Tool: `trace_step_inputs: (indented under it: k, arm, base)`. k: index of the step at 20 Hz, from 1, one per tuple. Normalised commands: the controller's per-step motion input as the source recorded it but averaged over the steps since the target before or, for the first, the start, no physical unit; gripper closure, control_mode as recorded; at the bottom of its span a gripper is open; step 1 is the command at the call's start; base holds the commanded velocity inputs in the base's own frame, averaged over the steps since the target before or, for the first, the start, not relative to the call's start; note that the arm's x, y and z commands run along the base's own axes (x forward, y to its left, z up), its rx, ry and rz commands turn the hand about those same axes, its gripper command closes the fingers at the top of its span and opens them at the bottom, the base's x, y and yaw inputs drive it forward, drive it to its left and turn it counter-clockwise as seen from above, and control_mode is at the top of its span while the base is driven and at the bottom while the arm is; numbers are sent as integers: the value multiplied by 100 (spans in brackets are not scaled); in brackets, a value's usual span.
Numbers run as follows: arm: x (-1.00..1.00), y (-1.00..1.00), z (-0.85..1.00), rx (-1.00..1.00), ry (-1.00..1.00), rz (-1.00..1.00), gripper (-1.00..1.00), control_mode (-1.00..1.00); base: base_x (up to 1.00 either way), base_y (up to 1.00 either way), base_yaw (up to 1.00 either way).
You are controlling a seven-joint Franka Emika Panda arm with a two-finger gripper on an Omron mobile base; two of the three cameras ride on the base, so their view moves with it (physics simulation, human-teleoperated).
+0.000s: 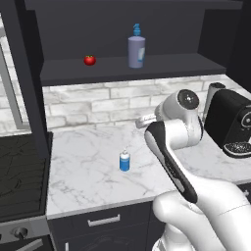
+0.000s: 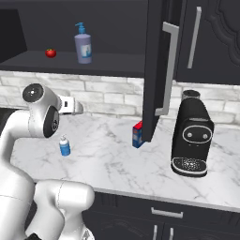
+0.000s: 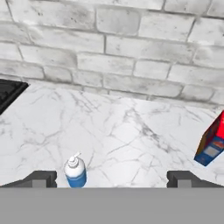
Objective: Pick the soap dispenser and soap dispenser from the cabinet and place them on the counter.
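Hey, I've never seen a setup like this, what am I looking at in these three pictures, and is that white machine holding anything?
It is a rendered kitchen with a white robot arm on a base that can drive. Two pictures come from cameras riding on the base, behind the arm to its left and right. The third looks out from the arm's hand, whose two dark fingertips stand wide apart at the bottom: the hand is open and holds nothing.

On the white marble counter stands a small blue soap dispenser with a white pump, beside a black coffee machine and a red-topped blue carton. A black stovetop lies at the left.

Above, in the open dark cabinet, a larger greyish-purple soap dispenser and a small tomato sit on the shelf.
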Motion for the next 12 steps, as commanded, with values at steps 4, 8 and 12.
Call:
trace_step_inputs:
  k: [4, 8, 12]
  arm:
    - [-22, 0, 23, 0, -17, -4, -100, -100]
    - [-16, 0, 30, 2, -13, -3, -100, -100]
    - [-10, 0, 35, 1, -10, 0, -100, -100]
  base:
    - [0, 0, 0]
    - [0, 0, 0]
    - [0, 0, 0]
